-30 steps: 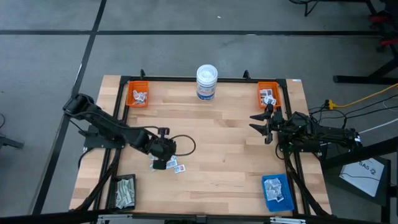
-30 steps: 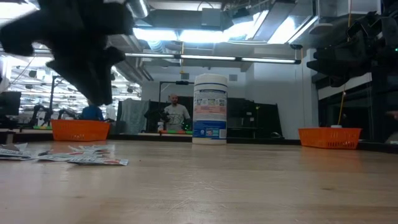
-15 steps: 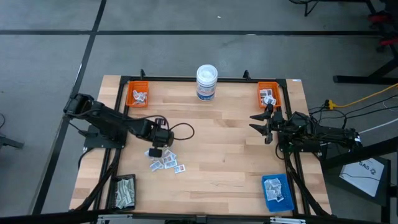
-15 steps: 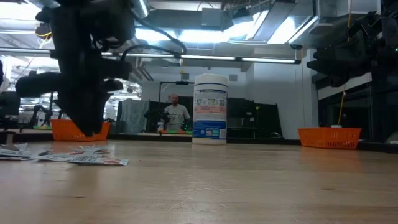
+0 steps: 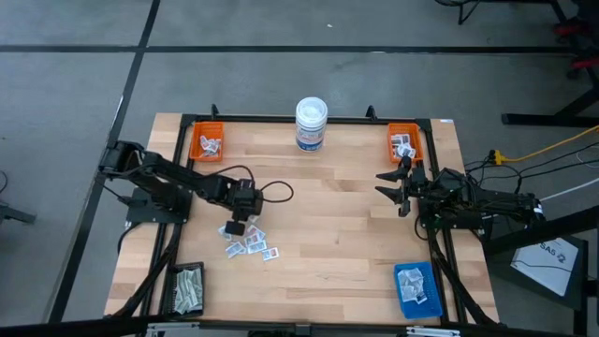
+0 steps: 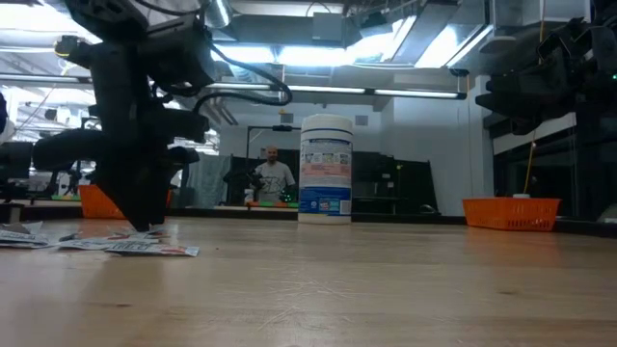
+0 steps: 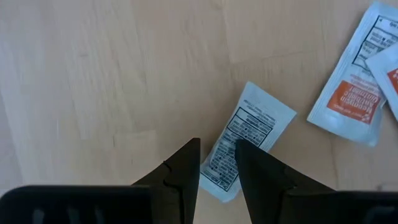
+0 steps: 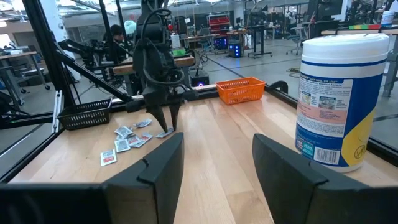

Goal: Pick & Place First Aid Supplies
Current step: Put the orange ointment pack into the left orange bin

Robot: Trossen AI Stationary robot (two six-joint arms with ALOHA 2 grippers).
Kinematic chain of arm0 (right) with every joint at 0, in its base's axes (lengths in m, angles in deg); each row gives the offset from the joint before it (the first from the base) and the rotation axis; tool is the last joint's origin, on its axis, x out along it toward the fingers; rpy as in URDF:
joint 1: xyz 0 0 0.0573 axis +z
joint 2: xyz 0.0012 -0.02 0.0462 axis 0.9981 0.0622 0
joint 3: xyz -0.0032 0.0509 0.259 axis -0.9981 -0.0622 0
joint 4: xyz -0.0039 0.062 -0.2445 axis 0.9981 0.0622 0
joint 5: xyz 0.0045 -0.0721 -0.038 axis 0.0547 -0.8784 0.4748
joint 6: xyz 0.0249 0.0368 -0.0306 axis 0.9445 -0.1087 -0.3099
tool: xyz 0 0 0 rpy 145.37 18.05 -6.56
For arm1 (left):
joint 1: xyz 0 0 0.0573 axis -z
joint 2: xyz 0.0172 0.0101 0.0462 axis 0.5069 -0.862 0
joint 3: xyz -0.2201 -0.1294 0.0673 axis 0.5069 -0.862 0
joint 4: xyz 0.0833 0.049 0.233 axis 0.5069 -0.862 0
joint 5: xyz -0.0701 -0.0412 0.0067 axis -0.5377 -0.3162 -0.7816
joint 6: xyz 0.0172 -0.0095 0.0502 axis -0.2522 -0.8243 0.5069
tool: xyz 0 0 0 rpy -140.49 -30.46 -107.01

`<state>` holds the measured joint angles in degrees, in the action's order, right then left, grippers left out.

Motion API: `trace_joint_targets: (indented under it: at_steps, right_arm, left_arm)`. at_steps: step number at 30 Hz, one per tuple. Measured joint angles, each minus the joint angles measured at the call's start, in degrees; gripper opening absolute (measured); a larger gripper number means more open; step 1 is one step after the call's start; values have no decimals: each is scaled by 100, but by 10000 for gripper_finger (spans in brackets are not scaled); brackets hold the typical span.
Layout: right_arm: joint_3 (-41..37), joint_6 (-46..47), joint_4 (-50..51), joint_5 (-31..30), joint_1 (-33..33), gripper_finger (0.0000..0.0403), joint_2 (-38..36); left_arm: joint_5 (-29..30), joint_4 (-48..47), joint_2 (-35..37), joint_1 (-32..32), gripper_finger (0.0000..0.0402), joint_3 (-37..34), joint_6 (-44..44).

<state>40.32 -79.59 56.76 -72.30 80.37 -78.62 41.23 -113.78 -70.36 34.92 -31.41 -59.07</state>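
Packet [image 7: 244,138] lies between the left jaws (on bare wood).

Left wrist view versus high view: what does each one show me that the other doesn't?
Only the left wrist view shows the print on the packet lying between the left gripper fingertips, and an orange-labelled packet beside it.

Only the high view shows both orange trays, the blue tray, the black basket, the tub, and the right gripper, open, waiting near the right edge.

Both show the left gripper over the loose packets on the wooden table.
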Motion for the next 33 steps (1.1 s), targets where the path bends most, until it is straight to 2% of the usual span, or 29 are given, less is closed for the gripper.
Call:
trace_joint_targets:
  at_steps: [6, 13, 22, 33]
  right_arm:
    - [0, 0, 1, -1, 0, 191, -1]
    - [0, 0, 0, -1, 0, 191, 0]
    - [1, 0, 2, 1, -1, 191, -1]
    - [-1, 0, 1, -1, 0, 191, -1]
  left_arm:
    - [-284, 5, -33, -106, 92, -3, -22]
    - [-520, 25, -42, -94, 11, -9, -158]
    - [-580, 19, 265, -75, 2, 132, -318]
    - [594, 58, 1058, -114, 1, 510, -469]
